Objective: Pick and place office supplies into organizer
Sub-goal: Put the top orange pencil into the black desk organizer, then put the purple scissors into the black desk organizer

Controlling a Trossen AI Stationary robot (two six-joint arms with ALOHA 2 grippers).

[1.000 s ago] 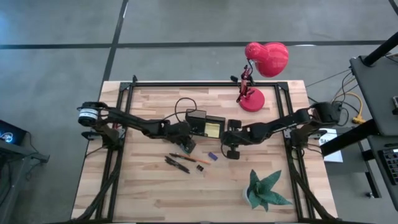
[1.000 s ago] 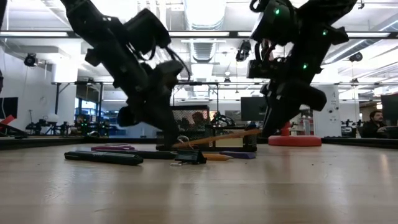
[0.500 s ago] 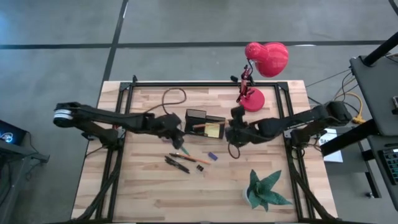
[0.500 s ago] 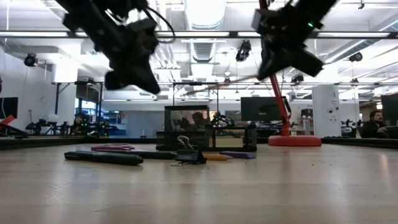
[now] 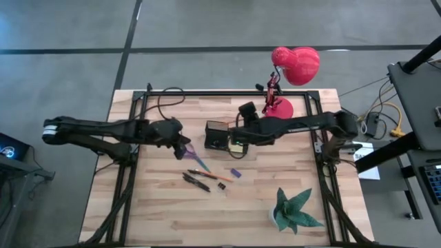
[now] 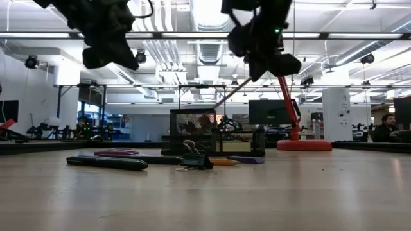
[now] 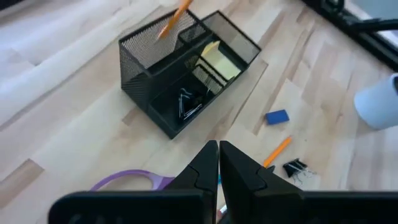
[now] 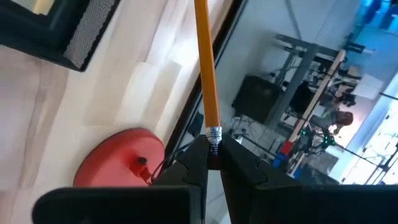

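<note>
Orange pencil [image 8: 206,74] slants from the right hand [image 8: 213,155] clenching it above the black mesh organizer [image 7: 186,74].

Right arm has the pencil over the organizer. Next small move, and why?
Probably lower it a little, then open. The right gripper is shut on the orange pencil at its eraser end, and the tip already points into the tall compartment of the black mesh organizer, seen slanting down in the low view. Releasing from up here might tip it out. The left gripper is shut above the purple-handled scissors.
</note>
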